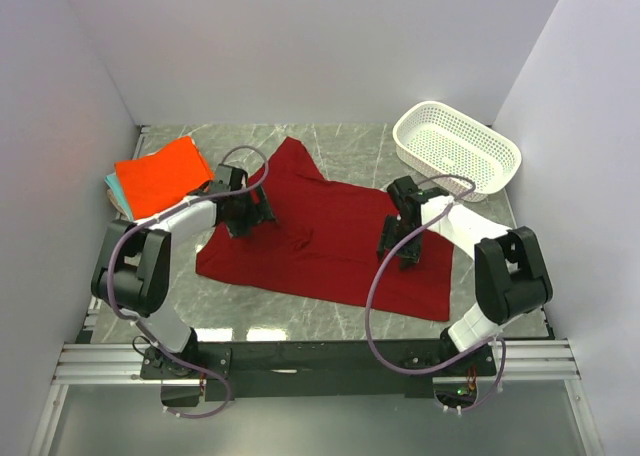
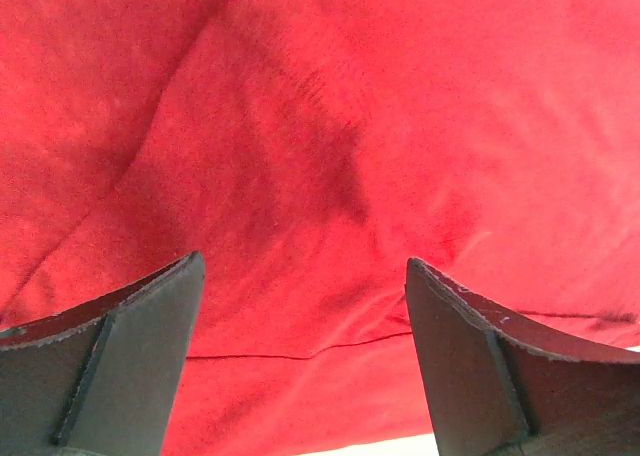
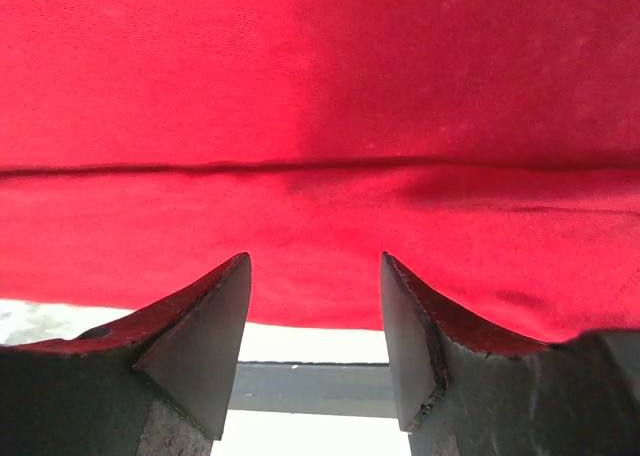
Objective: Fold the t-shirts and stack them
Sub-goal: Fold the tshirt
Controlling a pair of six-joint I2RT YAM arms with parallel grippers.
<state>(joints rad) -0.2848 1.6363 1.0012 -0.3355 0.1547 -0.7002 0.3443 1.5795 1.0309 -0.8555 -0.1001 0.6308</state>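
A dark crimson red t-shirt [image 1: 320, 241] lies spread flat across the middle of the table. My left gripper [image 1: 248, 219] hangs open just above the shirt's left part, and the left wrist view shows red cloth [image 2: 330, 156] and nothing held between the jaws [image 2: 300, 261]. My right gripper [image 1: 397, 254] is open over the shirt's right part. In the right wrist view the jaws [image 3: 313, 261] stand apart above a hemmed edge of the shirt [image 3: 320, 216]. At the far left, a folded bright orange t-shirt [image 1: 160, 173] lies on top of teal [image 1: 110, 183] and tan [image 1: 124, 208] folded ones.
A white perforated basket [image 1: 457, 148] stands at the back right. The table is grey-green marble [image 1: 360, 144], closed in by white walls on three sides. A metal rail [image 1: 320, 361] with the arm bases runs along the near edge.
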